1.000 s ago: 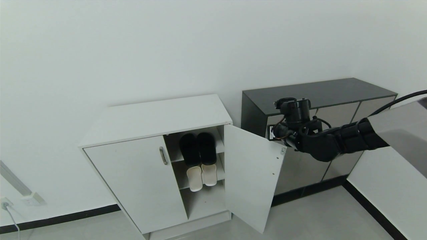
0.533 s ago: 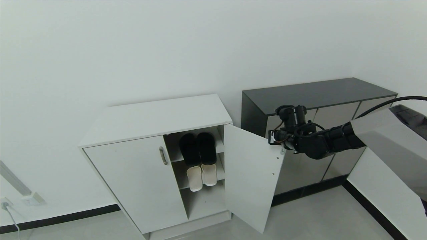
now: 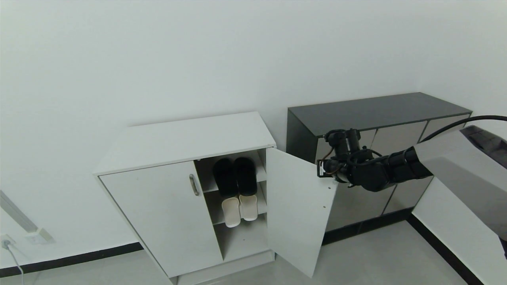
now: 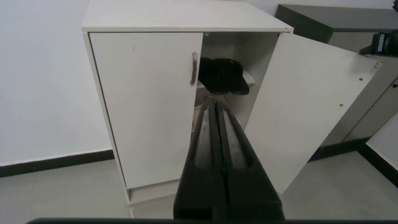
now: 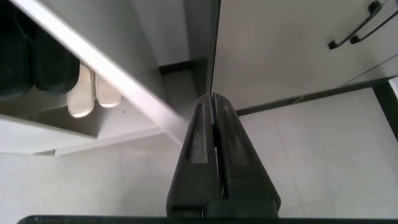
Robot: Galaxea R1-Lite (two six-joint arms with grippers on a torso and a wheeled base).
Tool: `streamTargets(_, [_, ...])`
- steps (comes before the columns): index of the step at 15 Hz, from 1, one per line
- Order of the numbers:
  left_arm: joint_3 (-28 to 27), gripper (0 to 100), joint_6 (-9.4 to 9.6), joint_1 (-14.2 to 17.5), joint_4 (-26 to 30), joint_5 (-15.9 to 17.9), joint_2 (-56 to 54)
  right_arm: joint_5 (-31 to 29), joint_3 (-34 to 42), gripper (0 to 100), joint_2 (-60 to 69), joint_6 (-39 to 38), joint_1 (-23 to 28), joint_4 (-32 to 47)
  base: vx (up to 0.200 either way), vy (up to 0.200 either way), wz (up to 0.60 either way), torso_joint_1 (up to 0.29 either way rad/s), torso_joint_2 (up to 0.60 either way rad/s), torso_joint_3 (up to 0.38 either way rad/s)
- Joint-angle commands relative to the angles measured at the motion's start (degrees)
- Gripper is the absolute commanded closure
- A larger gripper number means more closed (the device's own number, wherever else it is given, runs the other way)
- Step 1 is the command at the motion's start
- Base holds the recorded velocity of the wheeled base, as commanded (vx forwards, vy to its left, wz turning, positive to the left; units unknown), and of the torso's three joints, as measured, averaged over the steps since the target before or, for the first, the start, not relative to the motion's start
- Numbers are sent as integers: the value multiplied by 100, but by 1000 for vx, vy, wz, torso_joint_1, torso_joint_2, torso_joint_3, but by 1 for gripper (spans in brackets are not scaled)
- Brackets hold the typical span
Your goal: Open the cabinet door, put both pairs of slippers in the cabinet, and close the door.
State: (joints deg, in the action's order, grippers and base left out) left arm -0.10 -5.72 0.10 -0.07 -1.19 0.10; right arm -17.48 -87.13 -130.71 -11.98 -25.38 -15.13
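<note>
While closed, right claw (image 3: 321, 168) at cabinet door (image 3: 297, 206)

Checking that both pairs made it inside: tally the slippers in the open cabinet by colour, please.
black slippers: 2
white slippers: 2
Total: 4
</note>
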Motion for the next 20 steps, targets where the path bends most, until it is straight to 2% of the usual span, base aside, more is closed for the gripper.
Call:
streamTargets(1, [1,100,0,-1,-1,-4,-1,-1,152,100,160,-6,-178,10,0,0,0,0,0,0])
streamTargets(7, [1,100,0,-1,-1,-4,-1,-18,820,100,810,-296,-1013,-69,0,0,0,0,0,0])
streamTargets(12, [1,100,0,-1,-1,-4,-1,17,1936,100,1285,381,-1496,-1273,0,0,0,0,0,0])
streamTargets(18, [1,100,0,-1,-1,-4,-1,17,2094,100,1364,478,-1742,-1423,0,0,0,0,0,0])
streamTargets(20, [1,100,-8,-1,-1,-4,8,96,2209,100,1364,478,-1813,-1475,0,0,600,2,0,7])
